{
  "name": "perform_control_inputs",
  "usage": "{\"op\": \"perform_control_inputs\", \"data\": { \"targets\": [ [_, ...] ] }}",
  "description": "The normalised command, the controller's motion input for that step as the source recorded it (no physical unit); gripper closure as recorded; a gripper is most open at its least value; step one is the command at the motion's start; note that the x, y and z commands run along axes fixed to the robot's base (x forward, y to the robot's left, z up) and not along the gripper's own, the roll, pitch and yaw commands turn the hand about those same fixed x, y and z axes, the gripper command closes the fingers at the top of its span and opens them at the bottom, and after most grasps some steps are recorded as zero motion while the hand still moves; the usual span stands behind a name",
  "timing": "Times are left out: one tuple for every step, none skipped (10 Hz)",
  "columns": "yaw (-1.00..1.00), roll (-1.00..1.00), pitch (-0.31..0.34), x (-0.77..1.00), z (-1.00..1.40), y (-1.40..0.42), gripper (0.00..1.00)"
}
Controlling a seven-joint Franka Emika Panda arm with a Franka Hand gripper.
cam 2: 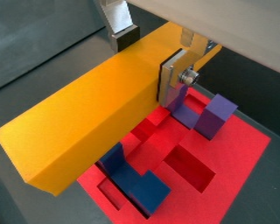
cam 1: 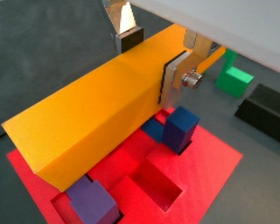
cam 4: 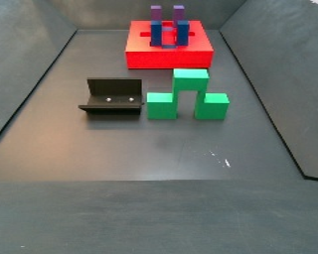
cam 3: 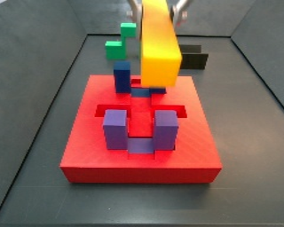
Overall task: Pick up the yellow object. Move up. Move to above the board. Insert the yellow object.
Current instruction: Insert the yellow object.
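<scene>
**Ana:** Wrist views both show the gripper point(cam 1: 152, 59) with its jaws clenched on the yellow object point(cam 1: 90, 109), one silver finger point(cam 1: 177, 80) flat against the bar's side. Do you see that too?

**Ben:** Yes. In both wrist views the long yellow-orange bar is held in the air over the board point(cam 1: 206, 162), above its recessed slots. It touches nothing below it.

**Ana:** And from the side?

**Ben:** In a side view the yellow object point(cam 3: 159, 43) hangs from the gripper point(cam 3: 158, 9) above the far part of the board point(cam 3: 138, 158). Purple blocks point(cam 3: 114, 129) stand upright near the board's front, a blue block point(cam 3: 122, 73) further back.

**Ana:** What else is around?

**Ben:** A green stepped block point(cam 4: 189, 95) sits on the dark tabletop point(cam 4: 148, 149), just beside the fixture point(cam 4: 110, 97), both well apart from the board point(cam 4: 170, 55). In that side view neither the gripper nor the yellow object can be seen.

**Ana:** And the black bar?

**Ben:** The black bar point(cam 3: 194, 59) lies behind the board, near the green block.
</scene>
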Motion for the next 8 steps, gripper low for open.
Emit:
{"op": "perform_control_inputs", "data": {
  "targets": [
    [0.17, -0.10, -0.050, 0.00, -0.54, -0.02, 1.00],
    [0.09, -0.16, -0.024, -0.09, -0.47, 0.00, 1.00],
    [0.07, -0.15, -0.007, -0.22, -0.35, 0.00, 1.00],
    [0.06, -0.10, -0.019, -0.29, -0.16, 0.00, 1.00],
    [0.07, -0.08, -0.037, -0.23, 0.00, -0.09, 1.00],
    [0.03, -0.05, -0.066, -0.16, -0.07, -0.21, 1.00],
    [0.05, -0.01, -0.071, -0.04, -0.16, -0.28, 1.00],
    [0.06, -0.01, -0.023, 0.06, -0.19, -0.29, 1.00]
  ]
}}
